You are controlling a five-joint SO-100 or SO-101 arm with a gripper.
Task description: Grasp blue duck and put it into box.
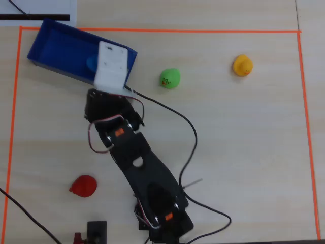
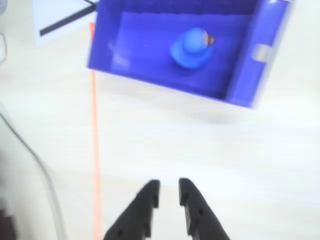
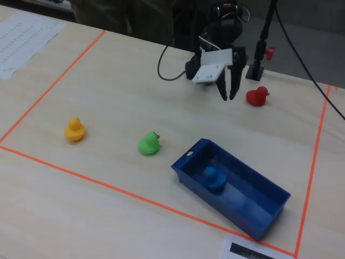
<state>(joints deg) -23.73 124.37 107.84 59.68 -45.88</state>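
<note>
The blue duck (image 2: pixel 192 47) lies inside the dark blue box (image 2: pixel 252 75), near its end with the white mark. In the fixed view the duck (image 3: pixel 214 177) sits in the box (image 3: pixel 245 218) toward its far-left end. In the overhead view the box (image 1: pixel 51 51) is at the top left and the arm's white wrist part covers most of the duck (image 1: pixel 91 62). My gripper (image 2: pixel 169 192) is empty, its jaws a narrow gap apart, over bare table short of the box. In the fixed view the gripper (image 3: pixel 228 96) hangs above the table, well behind the box.
A green duck (image 1: pixel 170 78) and a yellow duck (image 1: pixel 242 65) stand right of the box; a red duck (image 1: pixel 84 186) stands near the arm's base. Orange tape (image 1: pixel 152 30) frames the work area. A black cable (image 1: pixel 193 137) loops beside the arm.
</note>
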